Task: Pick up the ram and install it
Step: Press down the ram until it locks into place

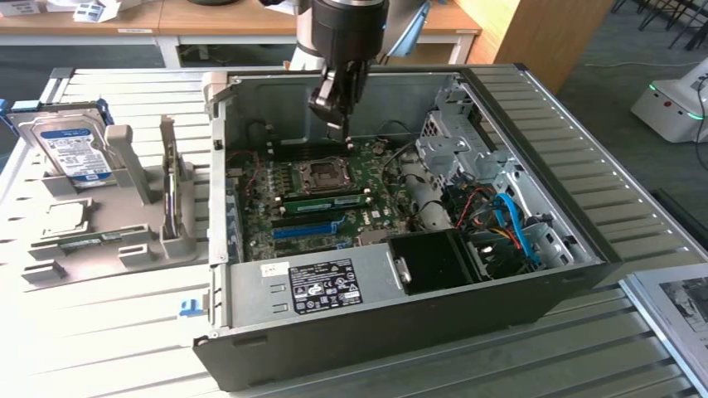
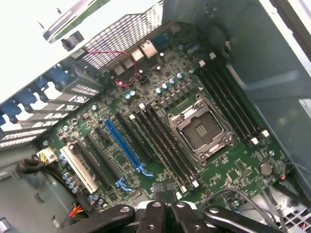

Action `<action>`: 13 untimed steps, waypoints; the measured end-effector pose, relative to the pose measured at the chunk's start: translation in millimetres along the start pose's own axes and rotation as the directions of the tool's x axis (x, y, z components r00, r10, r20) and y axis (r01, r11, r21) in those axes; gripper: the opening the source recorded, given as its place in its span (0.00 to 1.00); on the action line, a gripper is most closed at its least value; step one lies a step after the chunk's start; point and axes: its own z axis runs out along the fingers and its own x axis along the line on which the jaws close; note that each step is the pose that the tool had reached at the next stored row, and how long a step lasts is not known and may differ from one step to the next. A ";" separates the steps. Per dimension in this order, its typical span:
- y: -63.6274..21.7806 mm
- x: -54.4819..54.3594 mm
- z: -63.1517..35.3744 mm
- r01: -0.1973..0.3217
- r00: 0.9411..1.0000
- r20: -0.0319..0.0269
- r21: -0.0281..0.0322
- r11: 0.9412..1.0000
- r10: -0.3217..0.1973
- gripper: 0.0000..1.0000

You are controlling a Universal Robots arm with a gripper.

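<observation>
My pincer [image 1: 345,124] is closed and empty, raised above the motherboard [image 2: 160,141]. One ram [image 1: 327,199] lies below it, seated in a slot beside the CPU socket [image 2: 198,130]. Risk: descending closed could strike board components.

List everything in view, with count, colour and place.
Open computer case: one, black and grey, on the table.
Slatted table: one, pale grey, under everything.
Motherboard: one, green, inside the case.
Processor socket: one, silver-framed, mid-board.
Ram, a thin circuit-board stick: two, green, one along the slots beside the socket, one in the holder.
Long expansion slot: one, blue, next to the black slots.
Hard drive with blue-white label: one, silver, upright in the holder.
Square processor chip: one, silver, on the holder.
Plastic holder: one, grey, at the exterior view's left.
Gripper: one, black, shut, over the motherboard.
</observation>
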 end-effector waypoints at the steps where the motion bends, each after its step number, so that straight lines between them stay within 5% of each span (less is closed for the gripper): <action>1: 0.0 0.0 0.1 -0.011 1.000 0.000 0.000 1.000 0.011 0.10; 13: 0.0 0.0 0.6 -0.153 0.988 -0.002 0.000 0.988 0.153 0.10</action>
